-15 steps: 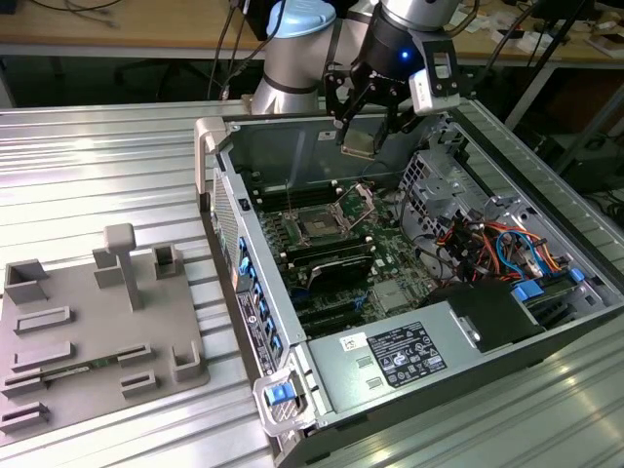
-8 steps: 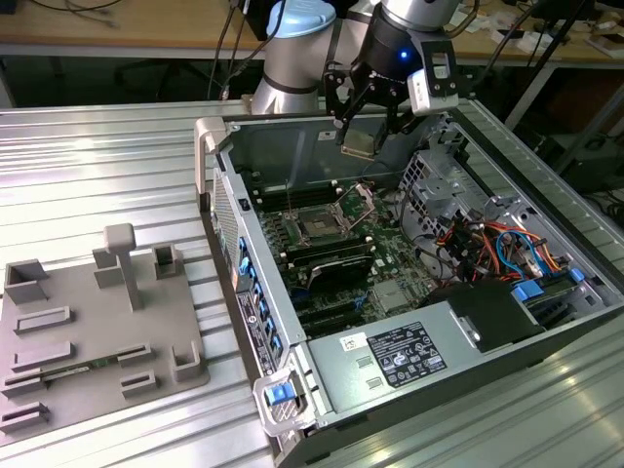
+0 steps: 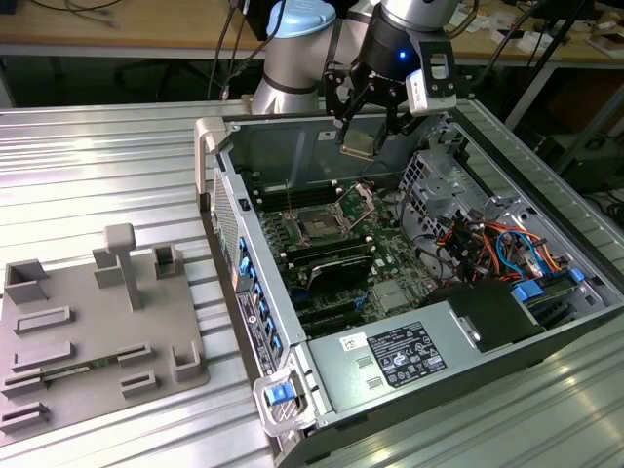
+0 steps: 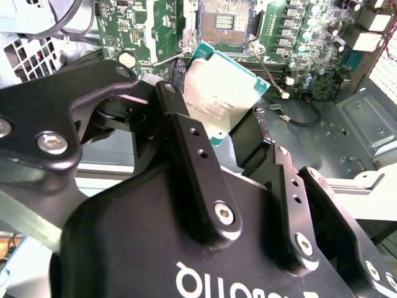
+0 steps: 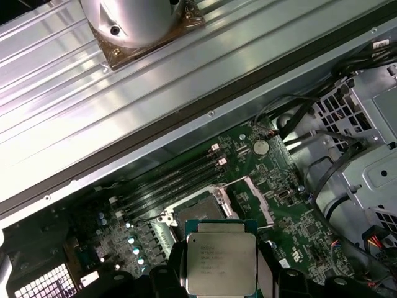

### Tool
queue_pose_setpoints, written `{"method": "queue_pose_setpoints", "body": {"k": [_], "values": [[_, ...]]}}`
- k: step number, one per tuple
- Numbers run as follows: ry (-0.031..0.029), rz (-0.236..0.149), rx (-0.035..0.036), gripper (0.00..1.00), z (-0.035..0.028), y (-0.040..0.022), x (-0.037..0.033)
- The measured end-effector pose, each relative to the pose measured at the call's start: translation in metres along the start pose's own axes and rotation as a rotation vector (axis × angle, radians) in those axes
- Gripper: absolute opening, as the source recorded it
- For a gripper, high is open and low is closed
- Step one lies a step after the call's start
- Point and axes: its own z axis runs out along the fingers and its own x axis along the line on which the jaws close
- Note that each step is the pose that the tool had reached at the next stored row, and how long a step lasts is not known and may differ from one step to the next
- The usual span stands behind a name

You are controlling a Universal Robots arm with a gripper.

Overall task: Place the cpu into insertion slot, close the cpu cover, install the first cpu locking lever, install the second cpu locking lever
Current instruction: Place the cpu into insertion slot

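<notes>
1. End effector (image 3: 359,136) was clamped on the cpu (image 3: 357,146), fingers (image 4: 186,143) pinching two opposite edges.
2. Cpu hung in open air over the open case (image 3: 255,292), above the slot (image 3: 319,226), well apart from it.
3. Cover (image 3: 363,199) stood raised just beside the slot; drive cage (image 3: 434,180) was near on the exterior view's right.
4. Cpu was tilted, silver top facing both wrist cameras.

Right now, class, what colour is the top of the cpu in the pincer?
Silver-grey metal on the cpu, best seen in the first wrist view.
</notes>
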Motion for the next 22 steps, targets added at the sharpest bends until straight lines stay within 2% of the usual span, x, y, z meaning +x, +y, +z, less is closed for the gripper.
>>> {"method": "queue_pose_setpoints", "body": {"k": [22], "values": [[-0.0069, 0.077, -0.0015, 0.55, 0.0002, -0.0003, 0.0006]]}}
